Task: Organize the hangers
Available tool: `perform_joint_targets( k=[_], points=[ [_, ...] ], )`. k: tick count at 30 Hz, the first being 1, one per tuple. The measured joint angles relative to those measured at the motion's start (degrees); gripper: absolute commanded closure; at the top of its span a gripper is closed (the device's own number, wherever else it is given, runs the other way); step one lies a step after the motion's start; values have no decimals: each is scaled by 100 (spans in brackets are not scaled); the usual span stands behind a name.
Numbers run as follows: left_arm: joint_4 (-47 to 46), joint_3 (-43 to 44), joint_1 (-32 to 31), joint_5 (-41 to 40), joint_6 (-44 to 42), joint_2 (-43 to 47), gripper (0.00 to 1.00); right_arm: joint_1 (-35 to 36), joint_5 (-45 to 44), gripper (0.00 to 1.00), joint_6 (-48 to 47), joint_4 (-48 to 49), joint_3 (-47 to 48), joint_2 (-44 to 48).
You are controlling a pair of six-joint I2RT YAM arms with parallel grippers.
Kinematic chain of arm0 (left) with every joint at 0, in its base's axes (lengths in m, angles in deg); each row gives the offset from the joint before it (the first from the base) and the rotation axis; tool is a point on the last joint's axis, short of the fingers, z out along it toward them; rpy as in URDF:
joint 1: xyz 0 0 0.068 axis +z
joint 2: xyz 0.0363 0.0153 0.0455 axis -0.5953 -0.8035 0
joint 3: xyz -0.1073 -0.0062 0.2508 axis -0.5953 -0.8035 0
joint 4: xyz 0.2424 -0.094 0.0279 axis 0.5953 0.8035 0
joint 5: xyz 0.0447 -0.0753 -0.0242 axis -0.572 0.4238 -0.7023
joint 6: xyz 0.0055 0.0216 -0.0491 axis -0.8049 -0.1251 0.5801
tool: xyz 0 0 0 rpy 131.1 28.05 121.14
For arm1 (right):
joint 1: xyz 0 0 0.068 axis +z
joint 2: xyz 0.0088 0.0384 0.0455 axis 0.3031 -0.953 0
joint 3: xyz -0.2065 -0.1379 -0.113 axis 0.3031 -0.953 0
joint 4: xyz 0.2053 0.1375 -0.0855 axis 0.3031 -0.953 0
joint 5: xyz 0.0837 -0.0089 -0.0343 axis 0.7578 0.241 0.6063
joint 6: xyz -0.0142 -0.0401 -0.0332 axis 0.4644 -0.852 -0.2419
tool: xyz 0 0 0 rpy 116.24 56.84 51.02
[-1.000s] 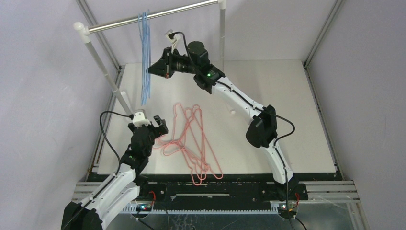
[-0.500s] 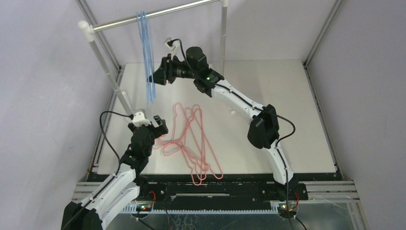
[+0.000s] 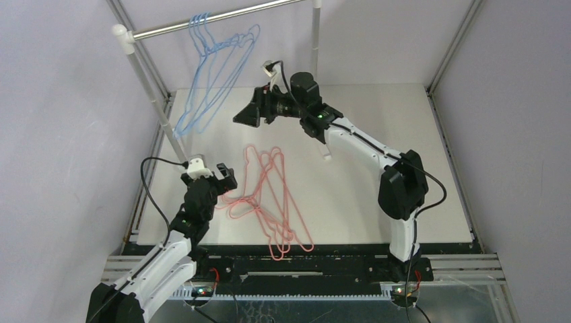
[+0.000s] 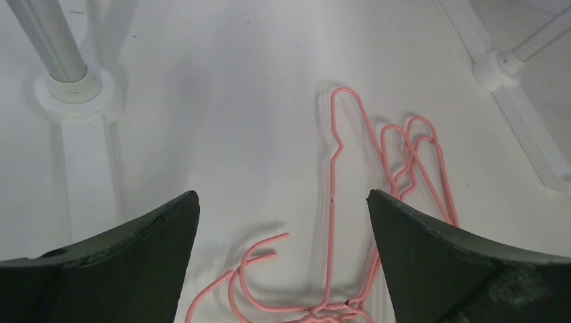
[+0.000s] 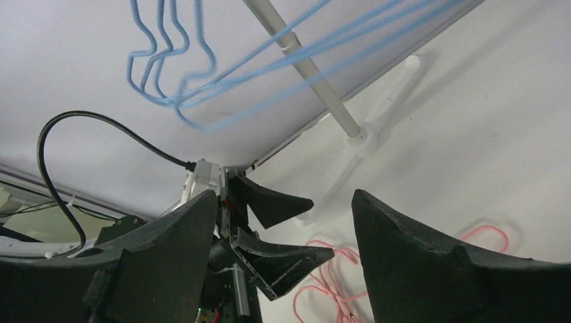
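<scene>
Hangers check: my right end effector point(image 3: 240, 118) has its fingers apart, gripping nothing, near the blue hangers point(image 3: 214, 70) hooked on the rail point(image 3: 215, 18). My left end effector point(image 4: 283, 195) gapes wide over the pink hangers point(image 4: 333, 175) lying on the counter point(image 3: 417, 114).

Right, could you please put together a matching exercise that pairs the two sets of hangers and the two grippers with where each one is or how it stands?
Things:
1. blue hangers
2. pink hangers
3. left gripper
4. right gripper

Places or states:
A. open, low over the table
B. hanging from the rail
C. open, raised in the air
D. lying flat on the table

Pairs: 1-B, 2-D, 3-A, 4-C.
</scene>
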Motion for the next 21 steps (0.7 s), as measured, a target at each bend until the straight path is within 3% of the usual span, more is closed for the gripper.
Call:
perform_joint_targets(
  k=[8,14,21],
  points=[
    [35,9,-361,127,-26,275,1,-328,-11,18,-31,140,-898,872],
    [577,439,-1628,-125,-122,-33,0,-675,-33,18,-63,321,-1792,1681],
    [1049,1998,-2986,-553,-372,-855,0,-1215,-184,18,-249,170,-2455,2371]
  ],
)
